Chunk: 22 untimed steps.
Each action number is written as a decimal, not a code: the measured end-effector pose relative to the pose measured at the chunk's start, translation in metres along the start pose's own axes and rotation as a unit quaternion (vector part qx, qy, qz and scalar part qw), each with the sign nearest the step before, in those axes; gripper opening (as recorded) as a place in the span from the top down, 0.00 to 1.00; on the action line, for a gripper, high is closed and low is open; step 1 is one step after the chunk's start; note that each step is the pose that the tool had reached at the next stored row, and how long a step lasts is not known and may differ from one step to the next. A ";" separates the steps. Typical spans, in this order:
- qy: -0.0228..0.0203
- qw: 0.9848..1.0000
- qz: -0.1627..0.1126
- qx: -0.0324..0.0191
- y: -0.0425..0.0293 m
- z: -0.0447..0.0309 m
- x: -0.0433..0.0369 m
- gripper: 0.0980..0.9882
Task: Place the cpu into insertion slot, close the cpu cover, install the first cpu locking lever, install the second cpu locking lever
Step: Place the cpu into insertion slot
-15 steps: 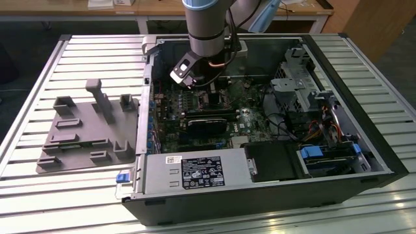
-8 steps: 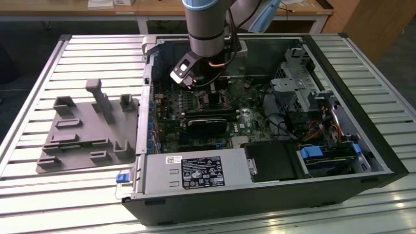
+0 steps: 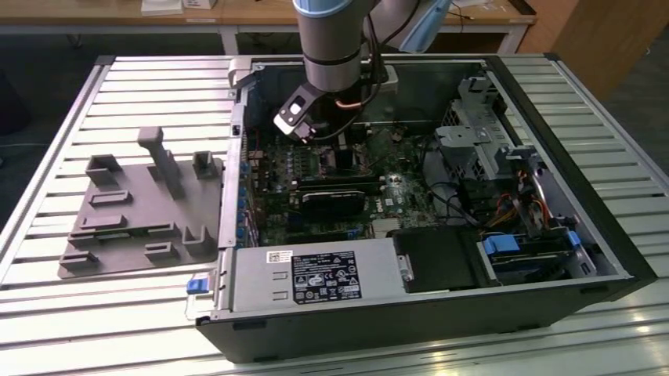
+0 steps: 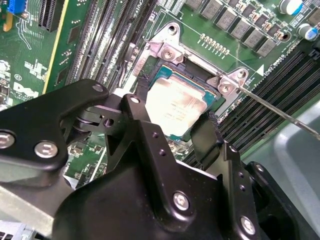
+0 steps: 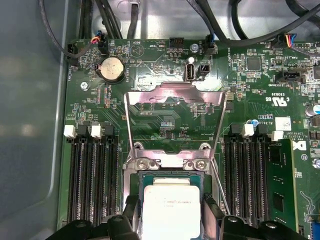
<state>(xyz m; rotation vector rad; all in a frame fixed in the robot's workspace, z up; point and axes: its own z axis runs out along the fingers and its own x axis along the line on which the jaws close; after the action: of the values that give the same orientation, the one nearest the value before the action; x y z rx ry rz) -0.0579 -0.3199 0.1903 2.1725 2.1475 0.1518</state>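
— Where does the exterior view stand?
— Off the arm, high and well back, looking down at a slant on the whole open computer case [image 3: 418, 321] lying on the slatted counter [image 3: 136, 329].
— And the two on the wrist?
— Both sit close over the motherboard [image 5: 240, 65] [image 4: 30, 60], looking past the gripper [image 5: 171, 212] [image 4: 172, 115]. The first wrist view faces almost straight down; the second wrist view looks aslant across the board. Both share the cpu [image 5: 171, 200] [image 4: 175, 102].
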 end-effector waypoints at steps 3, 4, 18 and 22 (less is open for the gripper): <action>0.000 1.000 0.000 0.000 0.0001 -0.0008 0.0000 0.42; 0.000 1.000 0.000 0.000 0.0002 -0.0020 0.0000 0.42; 0.000 1.000 0.000 0.000 0.0024 -0.0186 0.0002 0.42; 0.000 1.000 0.000 0.000 0.0025 -0.0190 0.0002 0.51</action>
<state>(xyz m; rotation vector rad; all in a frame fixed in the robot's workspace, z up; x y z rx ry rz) -0.0579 -0.3199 0.2094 2.1725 2.1475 0.1519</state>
